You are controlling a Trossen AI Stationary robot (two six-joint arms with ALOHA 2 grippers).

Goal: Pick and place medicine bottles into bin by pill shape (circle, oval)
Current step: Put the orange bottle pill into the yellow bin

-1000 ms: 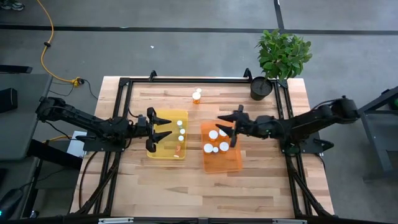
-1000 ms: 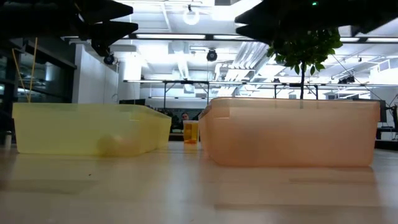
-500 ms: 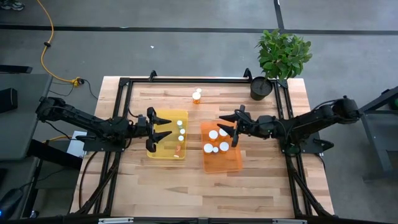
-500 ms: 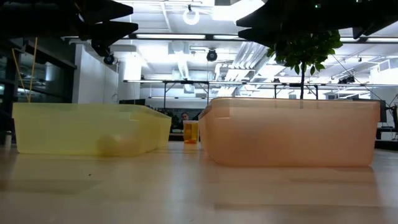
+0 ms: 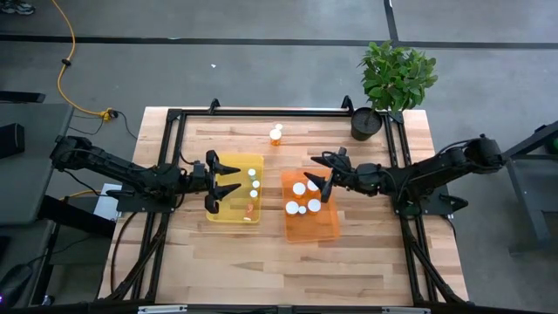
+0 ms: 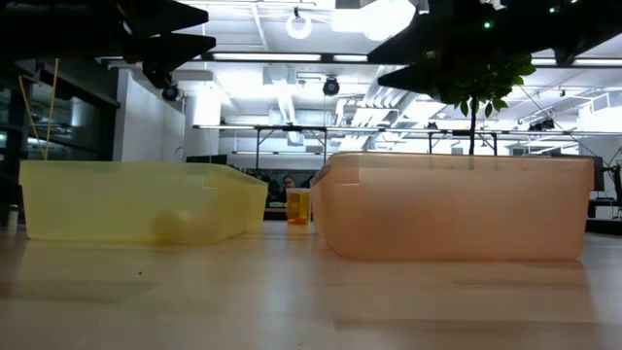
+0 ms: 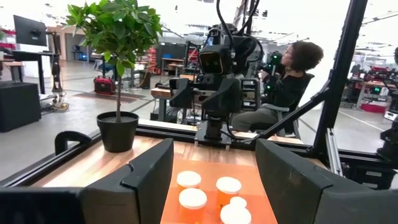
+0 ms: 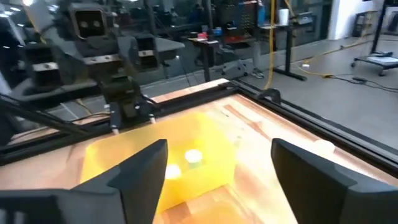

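One orange medicine bottle with a white cap stands on its base on the table near the far edge; it also shows in the low view. Several more bottles sit inside the yellow bin and the orange bin. My left gripper is open and empty over the yellow bin's left side. My right gripper is open and empty above the orange bin's far right part. The left wrist view shows white caps in the orange bin between my open fingers.
A potted plant stands at the table's far right corner. A black frame runs round the table top. A person sits beyond the table behind the right arm. Bare wood lies in front of both bins.
My right gripper has sunk a little over the orange bin and drawn back slightly toward the table's right and far edges, staying open. My left gripper and the bottles have kept still.
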